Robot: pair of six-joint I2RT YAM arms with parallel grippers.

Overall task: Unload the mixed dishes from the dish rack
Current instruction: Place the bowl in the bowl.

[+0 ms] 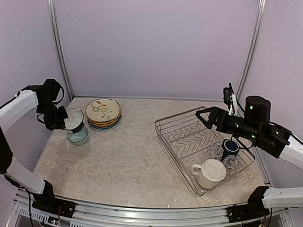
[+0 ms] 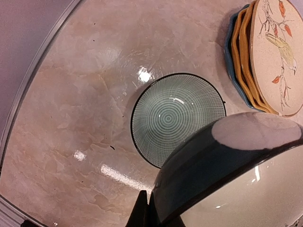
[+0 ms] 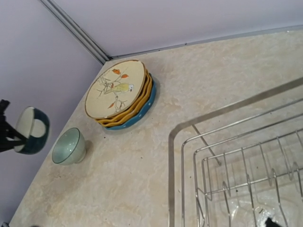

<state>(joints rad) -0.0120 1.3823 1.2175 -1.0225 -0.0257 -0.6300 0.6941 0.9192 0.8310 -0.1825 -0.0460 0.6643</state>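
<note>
Your left end effector [image 1: 63, 121] is clamped tight on the rim of the dark-blue bowl [image 1: 73, 118], out at 9 o'clock on the table [image 1: 135, 162]. That's well apart from the dish rack [image 1: 190, 140] at 4 o'clock.

Here's the relation that matters: the pale bowl [image 1: 78, 135] stands on the table just beneath the carried one, and the right wrist view shows the two apart. From the left wrist camera, the pale bowl's ribbed inside faces up at 10 o'clock from the dark-blue bowl. The dark-blue bowl hangs tilted, its mouth turned sideways, not level. I'd judge you need to level it and go down to nest it. The stack of plates [image 1: 103, 113] lies near, at 2 o'clock from the pale bowl, so keep any swing small.

Your right end effector [image 1: 203, 118] hovers over the rack's far corner, jaws wide apart and holding nothing. It's the nearer arm for the navy mug [image 1: 230, 147], the cream mug [image 1: 209, 172] with its handle toward 9 o'clock, and the clear glasses [image 1: 232, 163] between them.

The glasses blur into the wire, so I can't count them. The right wrist view cuts the rack off and shows no mugs. The bowl hides most of your left fingers.
</note>
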